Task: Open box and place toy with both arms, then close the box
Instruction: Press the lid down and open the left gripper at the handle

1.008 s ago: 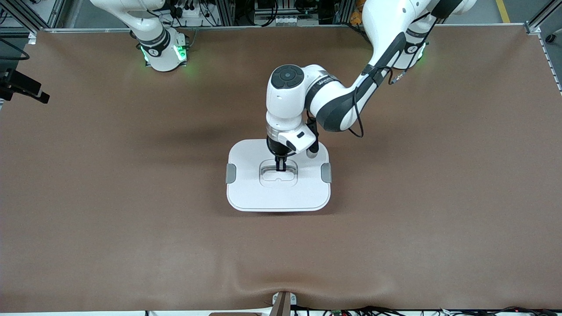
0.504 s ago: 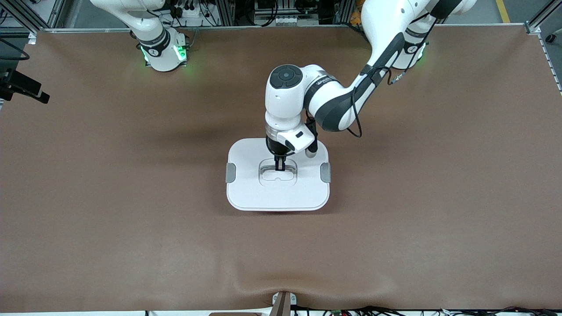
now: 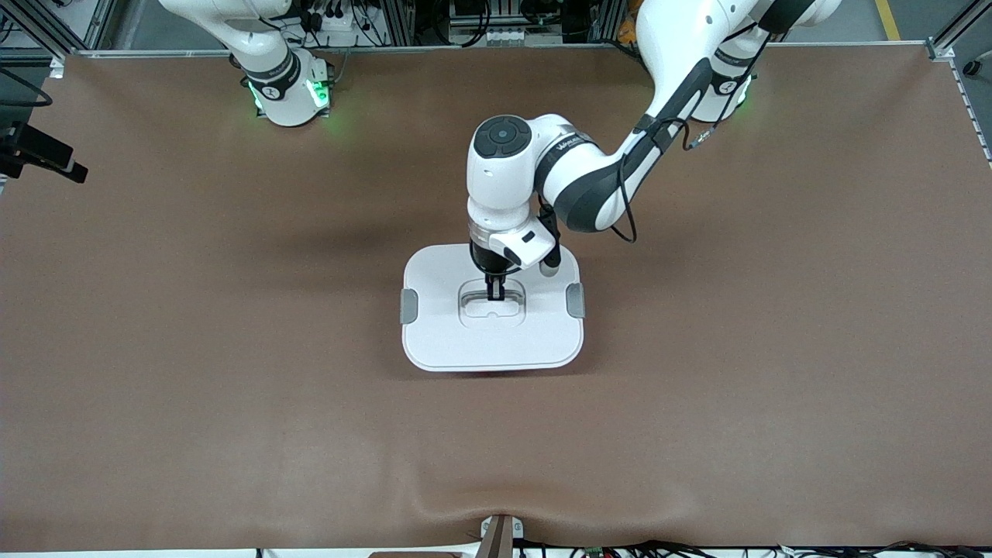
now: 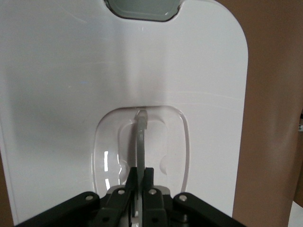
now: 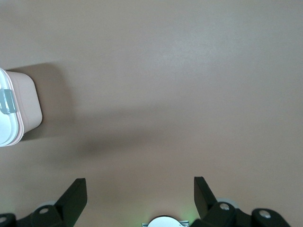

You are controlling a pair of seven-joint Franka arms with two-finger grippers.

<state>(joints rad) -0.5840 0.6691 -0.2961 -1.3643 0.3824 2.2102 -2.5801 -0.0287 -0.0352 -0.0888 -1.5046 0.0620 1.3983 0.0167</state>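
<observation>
The box's white lid (image 3: 449,333) lies over the box at the table's middle, with a grey clip (image 3: 408,305) at each end. My left gripper (image 3: 494,294) points straight down into the lid's recess. It is shut on the thin grey handle (image 4: 140,137), as the left wrist view (image 4: 141,172) shows. The pink tub (image 5: 26,106) shows only at the edge of the right wrist view. My right gripper (image 5: 138,182) is open and empty over bare table near its own base. It is at the far left edge of the front view. The toy is hidden.
The brown table mat (image 3: 232,349) spreads wide around the box on all sides. The right arm's base (image 3: 287,85) and the left arm's base (image 3: 725,85) stand along the table's edge farthest from the front camera.
The lid, with my left gripper on its handle, looks the same size and has hardly moved. The right arm has not moved.
</observation>
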